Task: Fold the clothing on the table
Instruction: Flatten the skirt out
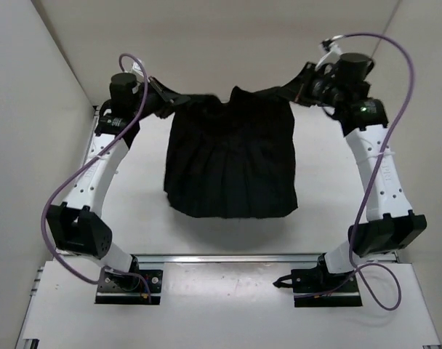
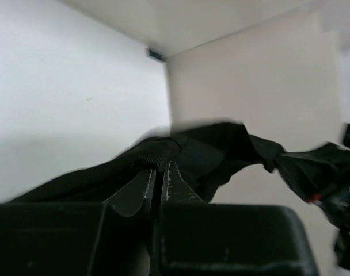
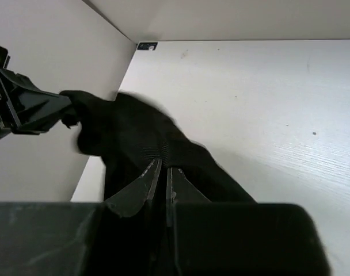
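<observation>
One clothing (image 1: pixel 232 160), left hand (image 2: pixel 161 168), right hand (image 3: pixel 162 165), both clenched on its top corners

White walls (image 1: pixel 54 87) meet at a corner bearing a small dark tag (image 3: pixel 147 46).

i've got l arm (image 1: pixel 97 163) & r arm (image 1: pixel 375 171) both stretched fwd, elbows back near the bases. l gripper (image 1: pixel 165 98) & r gripper (image 1: pixel 295 90) point inward twd each other, each pinched tight on a top corner of the clothing (image 1: pixel 232 160).
</observation>
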You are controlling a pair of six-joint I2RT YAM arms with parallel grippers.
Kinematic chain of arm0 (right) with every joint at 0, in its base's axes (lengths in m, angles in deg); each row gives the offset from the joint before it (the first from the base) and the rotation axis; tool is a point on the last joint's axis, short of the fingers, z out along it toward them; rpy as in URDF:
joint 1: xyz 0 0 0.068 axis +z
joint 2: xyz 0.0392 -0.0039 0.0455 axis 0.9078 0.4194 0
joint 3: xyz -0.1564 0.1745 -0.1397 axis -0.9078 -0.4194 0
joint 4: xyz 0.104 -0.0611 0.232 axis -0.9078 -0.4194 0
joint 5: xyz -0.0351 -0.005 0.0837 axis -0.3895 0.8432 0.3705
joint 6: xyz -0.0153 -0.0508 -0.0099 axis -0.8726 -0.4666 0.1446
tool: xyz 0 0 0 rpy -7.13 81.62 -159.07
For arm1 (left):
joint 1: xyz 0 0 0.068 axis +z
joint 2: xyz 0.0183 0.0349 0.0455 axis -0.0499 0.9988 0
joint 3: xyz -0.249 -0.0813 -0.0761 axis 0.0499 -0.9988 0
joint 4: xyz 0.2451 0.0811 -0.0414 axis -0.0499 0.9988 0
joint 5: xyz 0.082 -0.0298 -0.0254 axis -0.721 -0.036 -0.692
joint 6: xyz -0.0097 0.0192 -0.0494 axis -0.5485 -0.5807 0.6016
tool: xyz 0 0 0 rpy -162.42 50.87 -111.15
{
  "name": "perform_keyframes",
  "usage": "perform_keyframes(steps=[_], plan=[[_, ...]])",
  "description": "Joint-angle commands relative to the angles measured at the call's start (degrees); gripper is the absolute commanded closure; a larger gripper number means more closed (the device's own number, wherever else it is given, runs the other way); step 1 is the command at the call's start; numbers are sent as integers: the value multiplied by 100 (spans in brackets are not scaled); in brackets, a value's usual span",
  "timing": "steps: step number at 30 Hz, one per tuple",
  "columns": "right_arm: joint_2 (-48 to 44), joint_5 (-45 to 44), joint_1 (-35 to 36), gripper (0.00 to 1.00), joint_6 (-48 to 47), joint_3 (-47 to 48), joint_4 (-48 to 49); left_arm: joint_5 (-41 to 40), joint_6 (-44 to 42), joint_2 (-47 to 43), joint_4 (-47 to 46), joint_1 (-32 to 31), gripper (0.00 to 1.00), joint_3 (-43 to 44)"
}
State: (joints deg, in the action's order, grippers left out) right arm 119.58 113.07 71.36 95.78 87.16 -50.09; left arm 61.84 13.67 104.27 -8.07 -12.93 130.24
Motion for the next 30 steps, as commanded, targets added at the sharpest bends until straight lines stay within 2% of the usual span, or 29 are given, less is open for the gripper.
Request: perform_keyframes(steps=[1, 2, 3, 4, 5, 6, 7, 8, 9, 10, 11, 12, 13, 15, 17, 18, 20, 22, 24, 25, 26, 27, 28, 30], plan=[[-1298, -1178, 528, 100, -345, -287, 405, -1211, -1049, -1470, 544, -198, 100, 202], [-1537, -1095, 197, 100, -152, -902, 679, -1108, -858, -1612, 650, 107, 100, -165], [-1582, -267, -546, 100, 338, -1204, 777, -619, -343, -1640, 598, 606, 100, -456], [-1478, 167, -919, 100, 725, -1599, 761, 316, 123, -1579, 137, 768, 100, -1111], [-1277, 659, -1253, 100, 729, -1655, 499, 717, 407, -1465, -581, 978, 100, -1709], [-1258, 864, -1283, 100, 616, -1586, 384, 1165, 766, -1482, -1346, 928, 100, -2194], [-1327, 718, -1040, 100, 311, -1585, 435, 1022, 900, -1543, -1649, 658, 100, -2303], [-1598, 125, -846, 100, 107, -1576, 514, 707, 780, -1831, -1565, 516, 100, -2374], [-1722, -412, -531, 100, -8, -1568, 532, 103, 448, -1955, -1199, 245, 100, -2244], [-1854, -617, -319, 100, 0, -1585, 515, -111, 227, -2061, -595, 103, 100, -2138], [-1951, -436, -395, 100, 113, -1516, 375, -18, 207, -2123, -345, 127, 100, -2016], [-2074, 27, -596, 100, 132, -1558, 382, 201, 286, -2289, -673, 206, 100, -2119], [-2206, 223, -606, 100, 106, -1663, 583, 81, 382, -2578, -807, 215, 100, -2181], [-2942, 7, -370, 100, 298, -2408, 1477, -393, 182, -2973, -521, 207, 100, -1902], [-3277, 57, -404, 99, 378, -2691, 2023, -1069, -353, -3089, -151, 154, 100, -1497], [-3270, 92, -413, 100, 508, -2762, 2174, -1159, -503, -3021, -62, 145, 100, -1322], [-2868, 433, -370, 100, 510, -2588, 2018, -759, -479, -2653, -61, 136, 100, -1022], [-2034, 672, -116, 100, 378, -1714, 1256, -57, -312, -1794, -350, 32, 100, -847], [-842, 446, 620, 100, -391, -739, -155, 290, -537, -1220, -282, -275, 100, -469], [-549, -365, 911, 100, -805, -115, -624, 230, -653, -948, 15, -364, 100, -119], [-511, -1260, 1279, 100, -939, 74, -741, 12, -1028, -807, 157, -399, 100, 232], [-537, -1470, 1353, 100, -1001, 189, -812, -330, -1354, -814, 567, -443, 100, 392], [-676, -1541, 1249, 100, -941, 68, -647, -377, -1514, -823, 754, -365, 100, 498], [-1142, -1079, 523, 100, -644, -633, 8, -203, -1280, -1015, 625, 230, 100, 299]])
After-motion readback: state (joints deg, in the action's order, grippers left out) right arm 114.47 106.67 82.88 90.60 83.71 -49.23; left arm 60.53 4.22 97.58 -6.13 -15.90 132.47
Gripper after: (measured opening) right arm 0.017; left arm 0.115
